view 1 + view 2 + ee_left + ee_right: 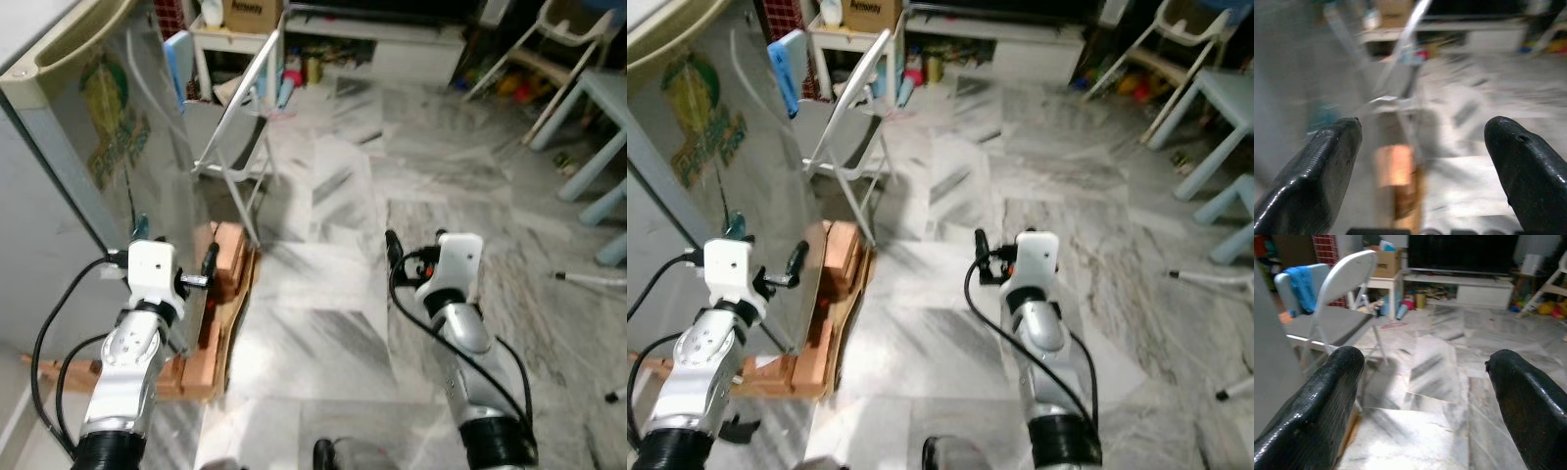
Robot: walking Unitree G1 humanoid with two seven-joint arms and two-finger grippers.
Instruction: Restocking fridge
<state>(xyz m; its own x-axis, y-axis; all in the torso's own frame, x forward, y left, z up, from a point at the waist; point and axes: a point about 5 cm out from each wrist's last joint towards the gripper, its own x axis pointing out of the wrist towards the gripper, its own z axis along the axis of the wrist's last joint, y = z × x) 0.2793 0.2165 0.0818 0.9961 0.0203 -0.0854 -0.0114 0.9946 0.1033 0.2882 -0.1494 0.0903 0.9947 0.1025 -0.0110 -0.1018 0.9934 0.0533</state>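
Closing in on the fridge [59, 147], standing at far left on a wooden pallet [220, 294], door shut from this angle. Left hand [174, 262] raised right beside the fridge's grey side, fingers spread wide, holding nothing. Right hand [1422, 382] out over the marble floor [392, 196], also wide open and empty. Folding chair [240, 117] just beyond the fridge. Best now: swing round to face the door, find the handle edge, hook it with the left hand, keep clear of the chair.
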